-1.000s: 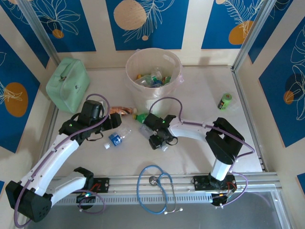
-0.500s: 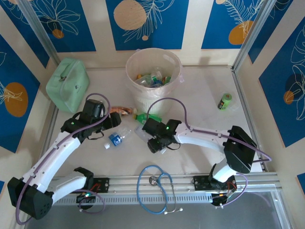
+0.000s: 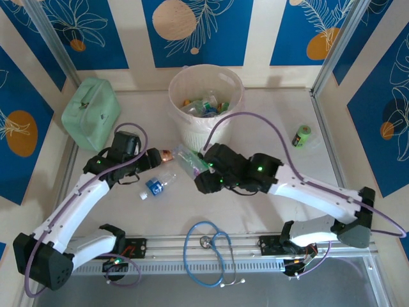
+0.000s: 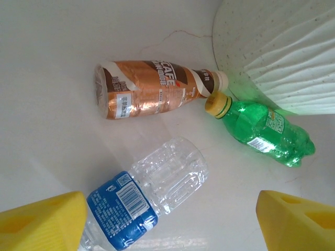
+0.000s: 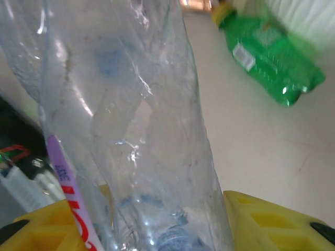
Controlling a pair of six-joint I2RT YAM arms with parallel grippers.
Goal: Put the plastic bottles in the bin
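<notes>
Wrist views: my right gripper was clamped on a clear bottle, my left gripper open above a blue-labelled bottle.

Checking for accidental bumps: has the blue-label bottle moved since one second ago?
No. The blue-label bottle lies in the same spot at the same angle, beyond and left of the stethoscope.

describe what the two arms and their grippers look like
Both the left arm and right arm are white tubes with black joints, a purple cable looping along each and small green lights near the wrists. The left gripper and right gripper have chunky yellow fingers.
</notes>
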